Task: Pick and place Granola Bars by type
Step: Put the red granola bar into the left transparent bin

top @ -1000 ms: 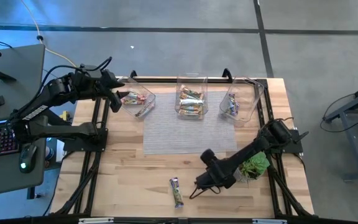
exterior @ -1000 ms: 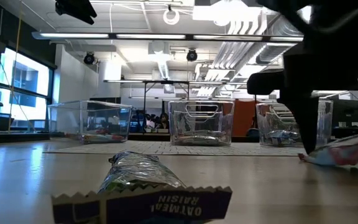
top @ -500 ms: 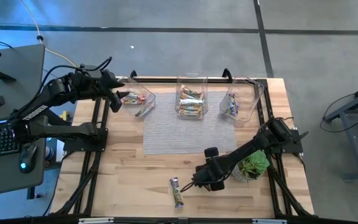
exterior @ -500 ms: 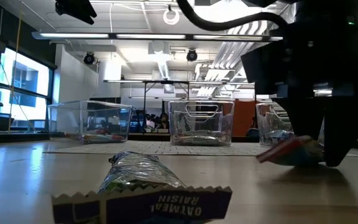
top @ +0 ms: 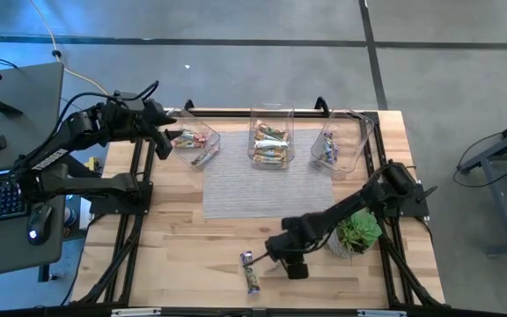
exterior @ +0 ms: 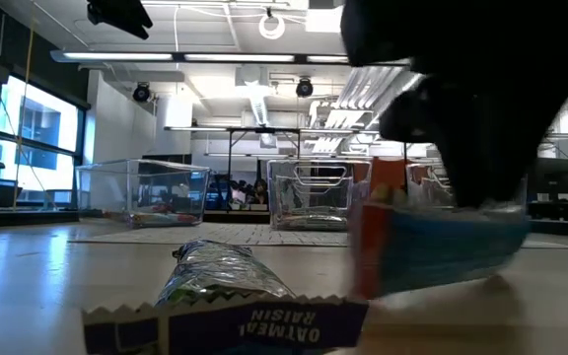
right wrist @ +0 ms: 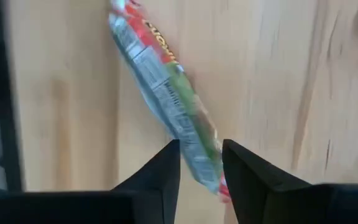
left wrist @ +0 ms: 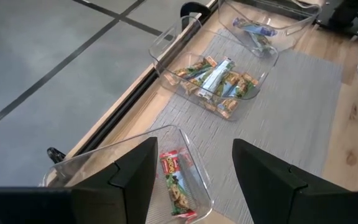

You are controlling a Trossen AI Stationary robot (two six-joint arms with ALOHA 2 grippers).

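Since 1 second ago the right gripper [top: 274,256] has swung from beside the potted plant [top: 359,233] toward the front of the worktop [top: 183,255], carrying a red-and-green granola bar [right wrist: 169,102] close to the loose purple-ended bar [top: 251,272] lying there.

Its fingers [right wrist: 149,180] are clamped on the tail end of the wrapper, so most of the bar hangs forward past the tips, slanted over the wood. That shallow pinch is the main risk: I judge the slick foil could slide out during a fast swing, or twist so it lands across a bin rim. In the low view the held bar [exterior: 432,251] hangs very near the wood, so dragging or nudging the oatmeal raisin bar [exterior: 227,296] is possible.

Already sorted bars lie in 3 clear bins at the back edge of the grey mat [top: 267,189]: left bin [top: 202,134], middle bin [top: 270,115] and right bin [top: 352,141].

Left gripper [left wrist: 191,177] hovers over the left bin, fingers apart and empty.
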